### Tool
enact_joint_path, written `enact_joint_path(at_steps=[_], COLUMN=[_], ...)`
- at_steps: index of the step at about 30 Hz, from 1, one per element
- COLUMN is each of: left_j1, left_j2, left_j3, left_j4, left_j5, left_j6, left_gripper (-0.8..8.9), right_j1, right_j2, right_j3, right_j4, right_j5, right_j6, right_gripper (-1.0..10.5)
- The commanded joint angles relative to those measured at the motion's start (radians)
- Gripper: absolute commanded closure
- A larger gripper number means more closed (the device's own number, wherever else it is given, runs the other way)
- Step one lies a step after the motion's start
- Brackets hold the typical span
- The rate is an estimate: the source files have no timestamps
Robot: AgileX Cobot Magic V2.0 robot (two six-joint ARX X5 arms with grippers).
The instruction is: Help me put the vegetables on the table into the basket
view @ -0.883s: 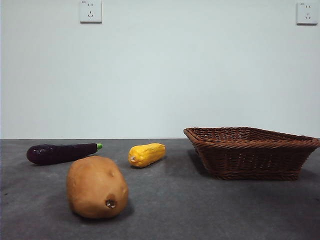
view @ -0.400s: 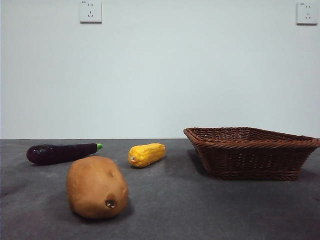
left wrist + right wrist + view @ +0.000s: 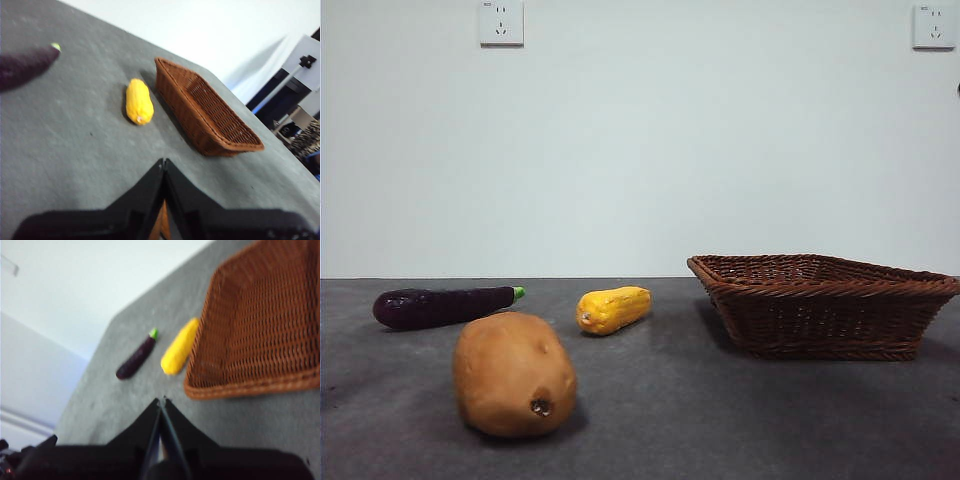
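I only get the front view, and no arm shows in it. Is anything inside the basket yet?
Observer: The right wrist view looks into the basket; the part it shows holds nothing.
Operator: Where is the left arm?
Observer: The left gripper hangs above the table, jaws shut and empty.
Operator: And the right?
Observer: The right gripper is shut and empty too, by the basket's near rim.

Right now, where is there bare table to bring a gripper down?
Bare table lies between potato and basket, and in front of the basket. Tighter: the gap between corn and basket, and around eggplant and potato.
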Motion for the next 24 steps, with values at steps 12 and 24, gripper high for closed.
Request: enact_joint_path(at_steps=[12, 24], left_j1=[-0.003, -0.031], left_j2=[0.32, 0.969], left_j3=[0.198, 0.657], left_j4=[0.003, -0.35], left_j5=[0.119, 0.167], left_j6=[-0.011, 0.223], left_gripper=[8.18, 8.18], right_j1=[0.0, 0.001], right_j2=[0.344, 0.661], right_j3=[0.295, 0.544], right_j4=[-0.342, -0.491], right_j5=[0.023, 0.155], right_j6=[-0.369, -0.467], right_gripper=[9.5, 5.2])
